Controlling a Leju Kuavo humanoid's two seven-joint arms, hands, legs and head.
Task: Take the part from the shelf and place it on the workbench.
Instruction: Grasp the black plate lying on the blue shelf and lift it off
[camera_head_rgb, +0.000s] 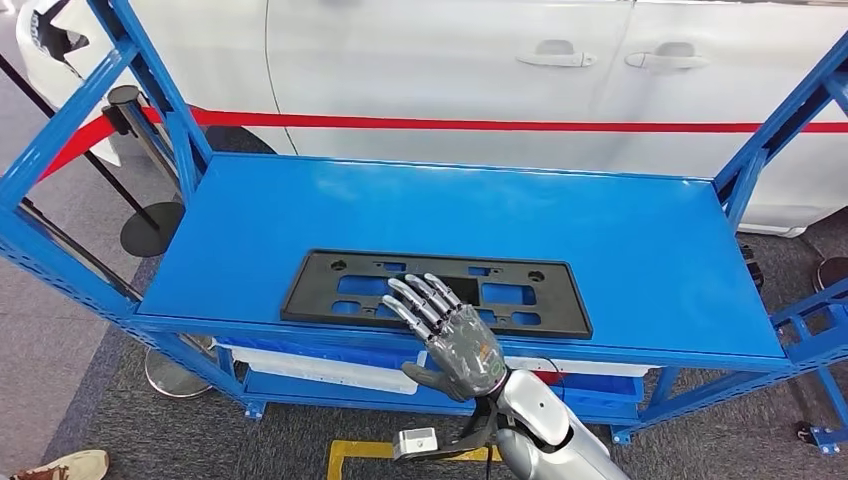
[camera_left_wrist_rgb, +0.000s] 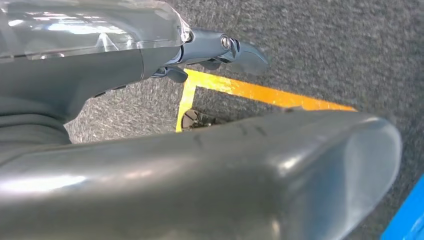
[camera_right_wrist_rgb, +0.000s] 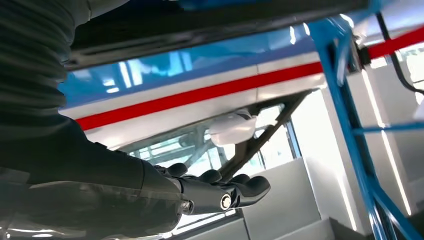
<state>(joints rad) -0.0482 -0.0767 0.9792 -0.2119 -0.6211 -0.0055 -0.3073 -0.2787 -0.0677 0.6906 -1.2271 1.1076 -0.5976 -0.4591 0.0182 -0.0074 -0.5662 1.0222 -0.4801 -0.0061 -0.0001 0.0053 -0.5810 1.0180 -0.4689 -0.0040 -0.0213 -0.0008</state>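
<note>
Right hand (camera_head_rgb: 455, 335) – fingers spread, holding nothing – hovers flat over the black part's (camera_head_rgb: 340, 287) near edge on the blue shelf (camera_head_rgb: 640, 250).

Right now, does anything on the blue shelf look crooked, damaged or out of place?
Nothing stands out. The black part lies flat on the blue shelf, parallel to its front edge, with the right hand over its near edge.
</note>
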